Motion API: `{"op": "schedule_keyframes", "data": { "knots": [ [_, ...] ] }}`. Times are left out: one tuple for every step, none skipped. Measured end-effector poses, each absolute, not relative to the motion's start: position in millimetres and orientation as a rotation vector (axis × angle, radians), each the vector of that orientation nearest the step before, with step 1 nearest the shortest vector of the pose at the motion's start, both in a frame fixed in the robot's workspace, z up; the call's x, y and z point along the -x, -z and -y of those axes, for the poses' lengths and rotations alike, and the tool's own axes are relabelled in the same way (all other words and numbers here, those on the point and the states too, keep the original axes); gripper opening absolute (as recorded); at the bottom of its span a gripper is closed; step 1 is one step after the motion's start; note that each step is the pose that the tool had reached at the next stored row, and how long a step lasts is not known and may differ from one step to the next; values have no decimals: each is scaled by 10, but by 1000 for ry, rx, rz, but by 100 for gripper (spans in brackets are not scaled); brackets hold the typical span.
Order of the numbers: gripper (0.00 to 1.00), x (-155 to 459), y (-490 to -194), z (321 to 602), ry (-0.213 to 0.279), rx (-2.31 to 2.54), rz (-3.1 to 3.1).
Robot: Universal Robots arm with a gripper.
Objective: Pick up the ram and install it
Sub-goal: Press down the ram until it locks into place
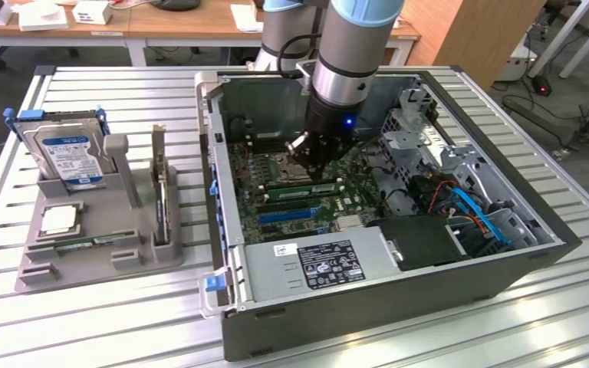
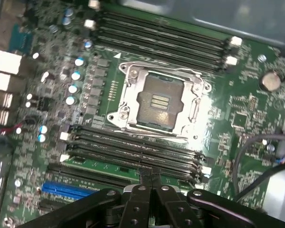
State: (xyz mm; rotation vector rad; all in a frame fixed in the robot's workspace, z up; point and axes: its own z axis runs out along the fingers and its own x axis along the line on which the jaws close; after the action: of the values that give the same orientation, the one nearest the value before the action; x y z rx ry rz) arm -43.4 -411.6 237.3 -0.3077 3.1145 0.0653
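Gripper (image 2: 152, 183) is seen low over the mobo (image 2: 237, 118) inside the PC case (image 1: 376, 307), fingers pinched shut with nothing clearly held between them. RAM (image 1: 300, 188) appears seated in a slot just beside the CPU socket (image 2: 156, 102), right below the tips. Risk: if pressed off-centre, the stick could be left half-latched or the board flexed.

Pincer (image 1: 310, 170) above motherboard (image 1: 305, 203) inside case (image 1: 376, 295)

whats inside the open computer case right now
Inside the computer case: green motherboard, empty processor socket, memory slots, the shut gripper low over them. The arm covers part of the board.
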Motion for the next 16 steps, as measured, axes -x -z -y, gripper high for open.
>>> {"op": "schedule_keyframes", "data": {
  "knots": [
    [9, 434, -2372, 4116, -65, 281, -3117],
    [9, 434, -2371, 4116, -65, 254, -3119],
    [9, 434, -2369, 4116, -65, 226, -3120],
    [9, 434, -2369, 4116, -65, 200, -3122],
    [9, 434, -2368, 4116, -64, 174, -3123],
    [9, 434, -2366, 4116, -64, 148, -3124],
    [9, 434, -2366, 4116, -64, 123, -3125],
    [9, 434, -2365, 4116, -64, 100, -3125],
    [9, 434, -2364, 4116, -64, 75, -3126],
    [9, 434, -2364, 4116, -64, 51, -3126],
    [9, 434, -2363, 4116, -63, 24, -3126],
    [9, 434, -2363, 4116, -63, 1, -3126],
    [9, 434, -2363, 4116, -63, -19, -3125],
    [9, 434, -2362, 4116, -63, -25, -3125],
    [9, 434, -2362, 4116, -63, -26, -3125],
    [9, 434, -2362, 4116, -63, -26, -3125]
  ]
}}
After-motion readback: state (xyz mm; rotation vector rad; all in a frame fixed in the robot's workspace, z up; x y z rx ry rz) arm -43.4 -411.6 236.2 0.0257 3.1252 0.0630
